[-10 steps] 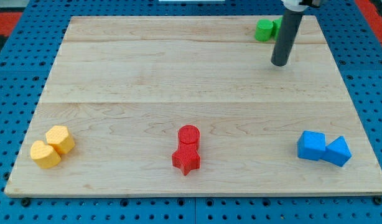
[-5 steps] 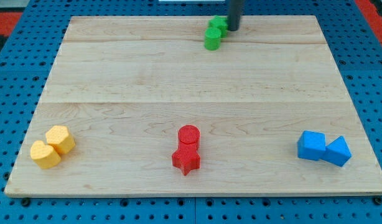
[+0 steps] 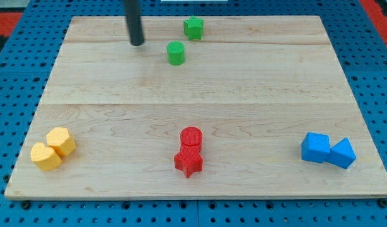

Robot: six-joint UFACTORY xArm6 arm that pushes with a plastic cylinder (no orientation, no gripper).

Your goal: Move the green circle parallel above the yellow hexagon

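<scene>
The green circle (image 3: 176, 53) stands on the wooden board near the view's top, a little left of centre. A second green block (image 3: 193, 27), a star, lies just above and right of it, apart from it. My tip (image 3: 137, 43) is on the board to the left of the green circle, with a gap between them. The yellow hexagon (image 3: 61, 140) sits at the view's bottom left, touching a yellow heart-like block (image 3: 45, 156) below and left of it.
A red circle (image 3: 191, 137) and a red star (image 3: 188, 161) touch at the bottom centre. Two blue blocks (image 3: 316, 147) (image 3: 341, 153) touch at the bottom right. The board's top edge (image 3: 105, 17) lies just above my tip.
My tip has swept left along the top of the board. The two green blocks moved left with it and separated; the green circle now lies lower and left of the other.
</scene>
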